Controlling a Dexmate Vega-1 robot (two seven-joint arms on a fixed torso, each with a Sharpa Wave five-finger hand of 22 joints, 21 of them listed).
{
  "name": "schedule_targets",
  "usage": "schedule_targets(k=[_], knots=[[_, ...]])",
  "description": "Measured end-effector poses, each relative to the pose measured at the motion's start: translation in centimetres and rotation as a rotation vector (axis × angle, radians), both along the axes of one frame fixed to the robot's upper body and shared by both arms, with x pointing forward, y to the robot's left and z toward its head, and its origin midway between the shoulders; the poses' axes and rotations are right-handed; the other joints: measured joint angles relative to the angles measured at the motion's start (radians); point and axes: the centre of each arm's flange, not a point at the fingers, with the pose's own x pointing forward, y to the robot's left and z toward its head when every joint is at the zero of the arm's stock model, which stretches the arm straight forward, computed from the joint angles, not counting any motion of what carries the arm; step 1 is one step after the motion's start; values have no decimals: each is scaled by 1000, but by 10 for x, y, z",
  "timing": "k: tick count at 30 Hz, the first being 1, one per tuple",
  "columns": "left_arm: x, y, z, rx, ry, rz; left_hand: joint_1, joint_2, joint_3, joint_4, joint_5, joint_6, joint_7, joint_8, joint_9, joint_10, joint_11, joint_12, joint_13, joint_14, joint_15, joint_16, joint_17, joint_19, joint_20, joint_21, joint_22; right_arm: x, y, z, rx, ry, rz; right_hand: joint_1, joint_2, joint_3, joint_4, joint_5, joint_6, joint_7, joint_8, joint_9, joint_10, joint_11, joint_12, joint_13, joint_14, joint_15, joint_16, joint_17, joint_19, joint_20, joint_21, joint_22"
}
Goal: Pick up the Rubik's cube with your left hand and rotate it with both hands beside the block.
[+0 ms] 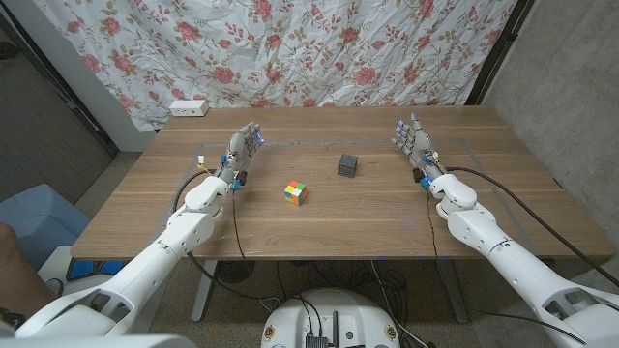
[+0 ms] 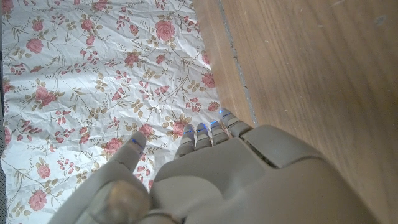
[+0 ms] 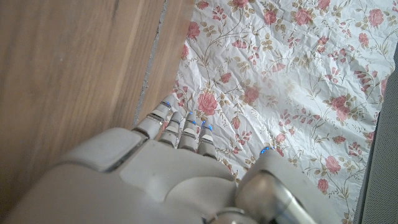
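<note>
A makeshift lab corner, by the look of it: a wooden desk [image 1: 319, 217] against grey walls, a crumpled floral sheet [image 1: 290, 48] hung as backdrop along the frame's top, a white power strip [image 1: 189, 107] upper left.

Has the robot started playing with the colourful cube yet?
Not yet. The Rubik's cube sits untouched on the table, near the dark block. The left robot hand and right robot hand are open, holding nothing. Picking up and rotating remain.

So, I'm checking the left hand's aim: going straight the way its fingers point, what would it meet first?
Probably nothing on the table: the left hand points toward the far edge and the flowered cloth beyond. The cube lies off to its side.
</note>
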Motion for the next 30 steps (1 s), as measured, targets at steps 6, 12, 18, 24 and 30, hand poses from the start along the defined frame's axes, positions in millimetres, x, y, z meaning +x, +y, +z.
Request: schedule_targets(k=[6,12,18,24,30], knots=[[-3,1,1,12,-1,-2,9,9,7,-22,0,11,-4,0,5,15,-7,0,0,4,-11,0,0,5,-5,0,0,-4,4,-2,3,-6,-11,1,-1,0,0,0,0,0,0,0,0,0,0,-3,4,-4,0,-4,0,0,0,0],[-9,0,5,39,-7,0,56,29,36,-84,-1,34,-8,0,5,29,-18,0,0,13,-20,0,0,11,0,0,0,-10,8,-3,-1,-13,-20,0,0,0,0,0,4,4,0,0,0,0,0,-7,4,-4,0,-12,-8,-7,0,0],[-18,0,7,71,-7,13,75,35,46,-132,-12,51,-18,7,5,53,-31,0,4,24,-31,0,0,18,-7,-6,-3,-15,10,-5,-5,-18,-25,-6,6,0,0,8,5,5,0,0,2,-2,0,-12,4,-4,0,-16,-8,-7,0,0],[-27,0,8,108,0,38,118,30,53,-225,-16,79,-43,11,5,72,-51,0,4,27,-45,0,0,8,-17,-6,-3,-20,13,-7,-7,-30,-23,-13,13,0,0,8,5,5,0,0,4,-4,0,-13,4,-4,0,-19,-8,-7,0,0],[-37,-1,11,158,-11,45,154,17,57,-282,-16,109,-73,19,4,96,-74,0,4,27,-45,0,0,1,-23,-6,-3,-23,14,-10,-2,-38,-23,-13,13,4,-4,8,5,5,0,0,3,-4,0,-18,3,-4,0,-22,-8,-7,0,0]])
